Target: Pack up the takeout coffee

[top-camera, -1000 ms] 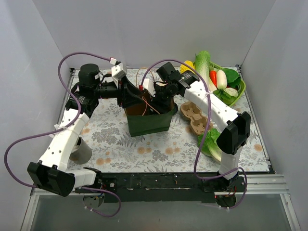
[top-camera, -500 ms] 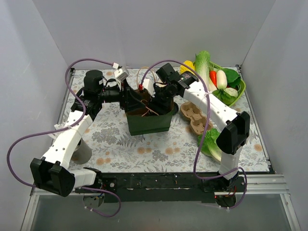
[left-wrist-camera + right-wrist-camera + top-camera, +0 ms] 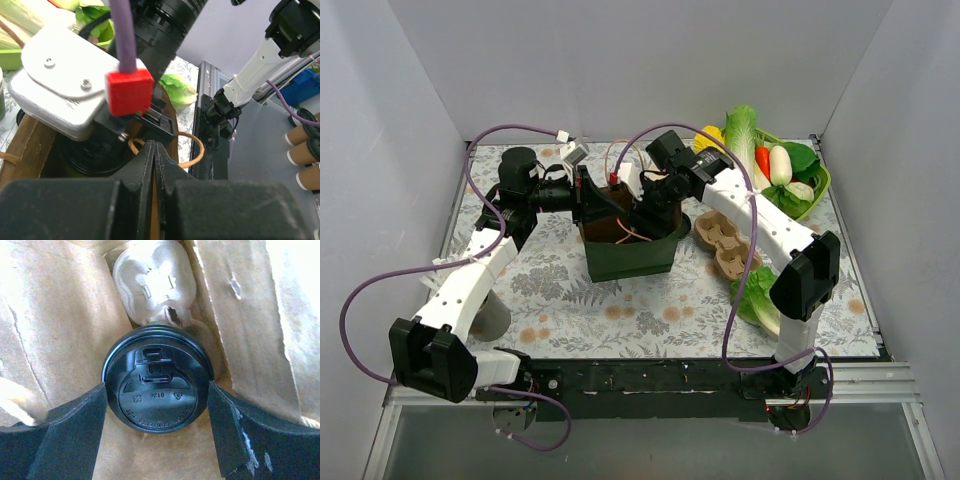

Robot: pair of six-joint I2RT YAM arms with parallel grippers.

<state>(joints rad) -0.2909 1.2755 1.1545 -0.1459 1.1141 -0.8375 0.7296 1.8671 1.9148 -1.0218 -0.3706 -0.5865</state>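
Note:
The takeout coffee shows from above as a round black lid (image 3: 157, 385) inside the brown-lined paper bag (image 3: 630, 258). My right gripper (image 3: 157, 392) reaches down into the bag, and its fingers (image 3: 75, 425) press on both sides of the lid. The cup body below the lid is hidden. In the top view my right gripper (image 3: 655, 205) is over the bag's mouth. My left gripper (image 3: 154, 145) is shut over the bag's mouth, at the twisted paper handle. A dark round edge of the lid (image 3: 95, 155) shows in the left wrist view.
A white crumpled wad (image 3: 152, 282) lies in the bag beyond the cup. A brown pulp tray (image 3: 725, 245) sits right of the bag, a leafy green (image 3: 757, 295) near it, a vegetable basket (image 3: 790, 175) back right. A grey cup (image 3: 492, 315) stands front left.
My left arm has come down a little over the bag, and its gripper has closed at the paper handle. The right arm has stayed in the bag with the cup.

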